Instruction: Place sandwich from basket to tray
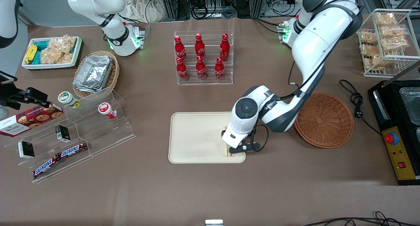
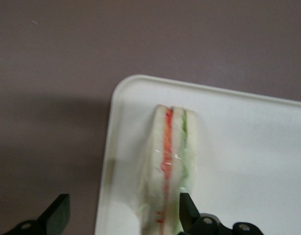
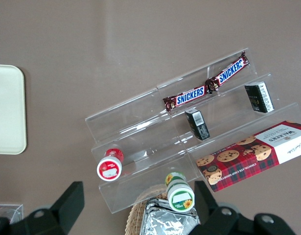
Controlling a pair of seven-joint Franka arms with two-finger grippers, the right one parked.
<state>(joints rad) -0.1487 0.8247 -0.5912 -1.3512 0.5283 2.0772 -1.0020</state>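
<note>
The sandwich (image 2: pixel 170 161), a clear-wrapped wedge with red and green filling lines, stands on its edge on the cream tray (image 2: pixel 248 147), close to the tray's corner. In the front view only a sliver of it (image 1: pixel 228 153) shows under the wrist, at the tray's (image 1: pixel 197 137) near corner toward the basket. My left gripper (image 2: pixel 123 208) is open above it. One finger (image 2: pixel 187 211) is above the sandwich's side and the other (image 2: pixel 57 214) is well apart, over the table. In the front view the gripper (image 1: pixel 233 151) hangs low over the tray. The reddish-brown wicker basket (image 1: pixel 325 119) beside the tray is empty.
A clear rack of red cola bottles (image 1: pixel 201 57) stands farther from the front camera than the tray. Toward the parked arm's end are a clear stepped shelf (image 1: pixel 82 134) with snacks and a paler basket with foil trays (image 1: pixel 95 73). A black appliance (image 1: pixel 398 127) lies toward the working arm's end.
</note>
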